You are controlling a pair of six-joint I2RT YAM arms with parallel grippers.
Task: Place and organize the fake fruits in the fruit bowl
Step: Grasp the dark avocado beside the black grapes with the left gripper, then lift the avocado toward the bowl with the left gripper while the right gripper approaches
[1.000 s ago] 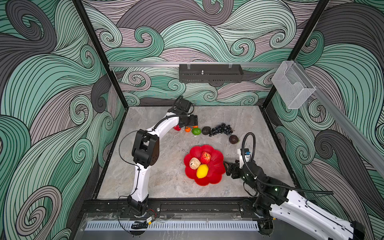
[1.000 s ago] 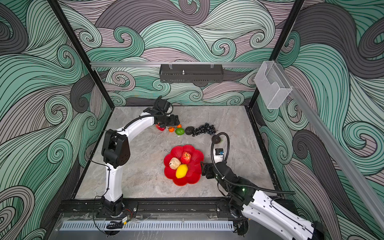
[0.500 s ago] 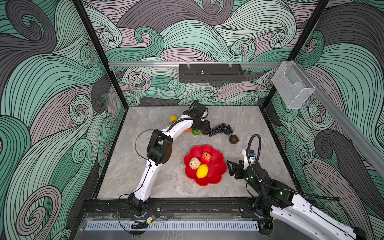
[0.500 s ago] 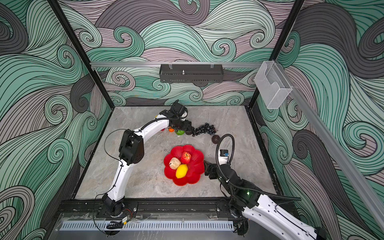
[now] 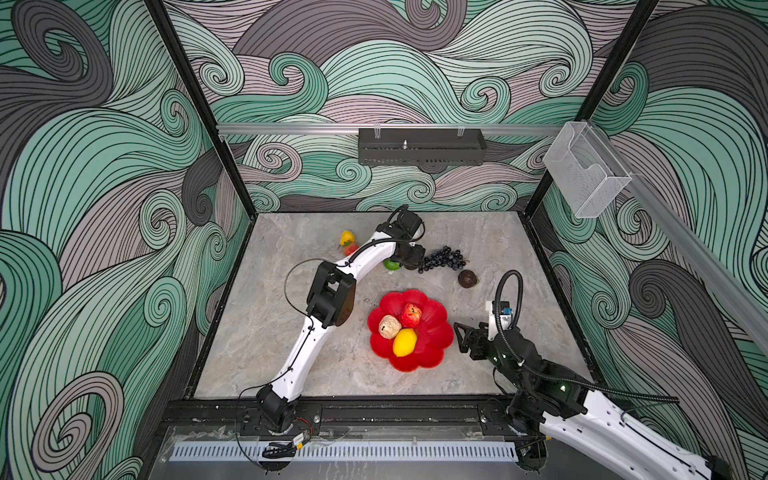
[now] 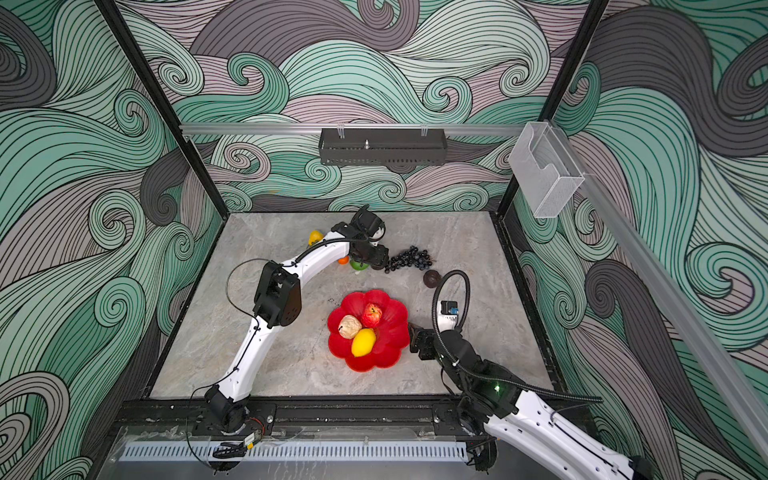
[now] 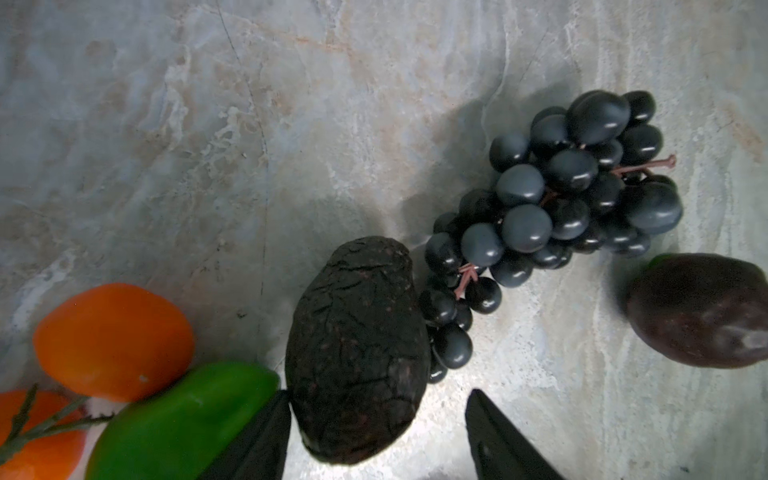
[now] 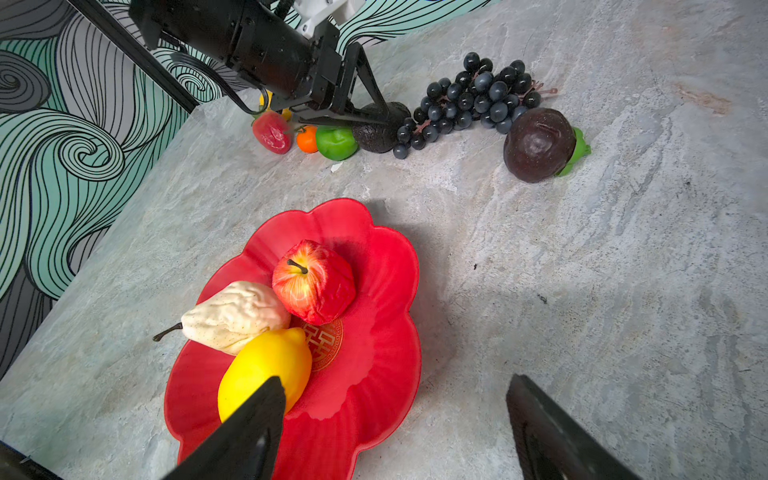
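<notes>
Your left end effector [image 7: 379, 399] stands parted astride the dark wrinkled fruit [image 7: 357, 345], one finger [image 7: 257, 449] between it and the green fruit [image 7: 183, 419], evidently to lift it clear of the touching grape bunch [image 7: 552, 199]. Your right end effector [image 8: 397, 380] hangs wide and empty beside the fruit bowl [image 8: 386, 257], mid-tabletop, which carries apple [image 8: 313, 282], pear [image 8: 232, 316], lemon [image 8: 266, 365].

The red scalloped bowl [image 5: 434, 338] holds a lemon [image 5: 404, 342], an apple [image 5: 411, 315] and a beige pear [image 5: 389, 326], bunched together. Beyond the bowl lies a row: strawberry [image 8: 272, 131], orange [image 8: 306, 138], lime [image 8: 336, 142], avocado [image 7: 357, 349], grapes [image 5: 442, 258]. A brown fruit [image 5: 467, 278] lies nearer the bowl.
</notes>
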